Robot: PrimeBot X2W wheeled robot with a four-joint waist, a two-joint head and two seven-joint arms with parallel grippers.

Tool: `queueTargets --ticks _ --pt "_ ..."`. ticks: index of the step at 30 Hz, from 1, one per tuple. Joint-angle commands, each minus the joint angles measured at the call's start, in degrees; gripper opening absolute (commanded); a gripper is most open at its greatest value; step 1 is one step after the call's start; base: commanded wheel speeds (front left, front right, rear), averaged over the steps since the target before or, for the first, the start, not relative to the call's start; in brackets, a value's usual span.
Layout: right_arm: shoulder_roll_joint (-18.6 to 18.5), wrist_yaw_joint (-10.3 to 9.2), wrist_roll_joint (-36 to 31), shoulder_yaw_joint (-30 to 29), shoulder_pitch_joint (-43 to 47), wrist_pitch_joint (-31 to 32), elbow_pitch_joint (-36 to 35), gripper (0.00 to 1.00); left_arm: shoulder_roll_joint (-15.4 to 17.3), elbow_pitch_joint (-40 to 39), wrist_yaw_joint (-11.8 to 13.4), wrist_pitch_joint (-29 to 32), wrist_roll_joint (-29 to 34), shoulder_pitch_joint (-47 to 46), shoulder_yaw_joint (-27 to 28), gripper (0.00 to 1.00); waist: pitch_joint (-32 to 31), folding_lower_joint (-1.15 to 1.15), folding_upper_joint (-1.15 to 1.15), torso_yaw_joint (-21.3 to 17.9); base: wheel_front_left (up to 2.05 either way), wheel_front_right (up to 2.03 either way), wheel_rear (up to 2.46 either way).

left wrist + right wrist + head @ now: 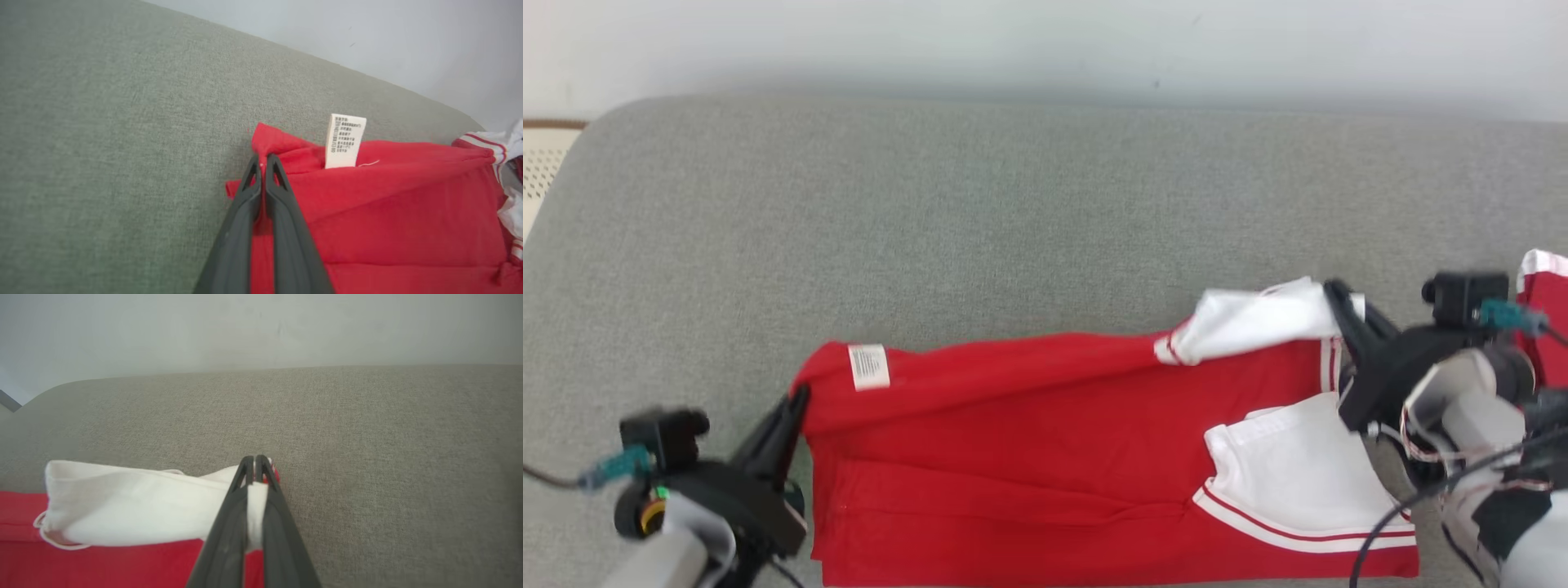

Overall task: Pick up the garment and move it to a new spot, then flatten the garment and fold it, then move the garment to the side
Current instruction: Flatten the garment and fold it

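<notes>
Garment (1029, 441), red with white sleeves, lies across the near part of the grey cushion (1013, 204), with its far edge partly lifted. Left gripper (796, 400) is clamped on the red corner just beside the care label (868, 366). Right gripper (1335, 290) is pinched on the white sleeve (1258, 322) at the opposite end.

Judged step: flattening or first fold; you cannot tell which from here.

- Move both arms together, at equal height and pace, so the edge between them is taut but not stretched.
- Watch the left pinch: it looks shallow, and the cloth could slip.
- Lay the edge down squarely before you release.
</notes>
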Motion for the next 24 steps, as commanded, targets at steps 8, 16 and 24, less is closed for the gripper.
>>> queueTargets --ticks 8,16,24 --pt "-1.4 -0.07 4.2 2.5 8.1 -3.3 -1.3 0.0 -3.3 -1.5 0.0 -0.3 3.8 10.4 8.0 0.0 -2.8 0.01 0.01 -0.9 0.0 0.0 0.0" --pt "-0.4 -0.07 6.4 2.9 12.7 -5.3 -1.1 0.0 -5.4 -2.5 0.0 -0.3 6.4 15.1 12.8 0.0 -5.1 0.01 0.01 -1.0 0.0 0.0 0.0" --pt "0.9 -0.07 7.1 2.0 16.4 -6.3 -0.4 0.0 -7.5 -4.0 0.0 -0.3 8.4 19.7 16.5 0.0 -7.1 0.01 0.01 -1.2 0.0 0.0 0.0"
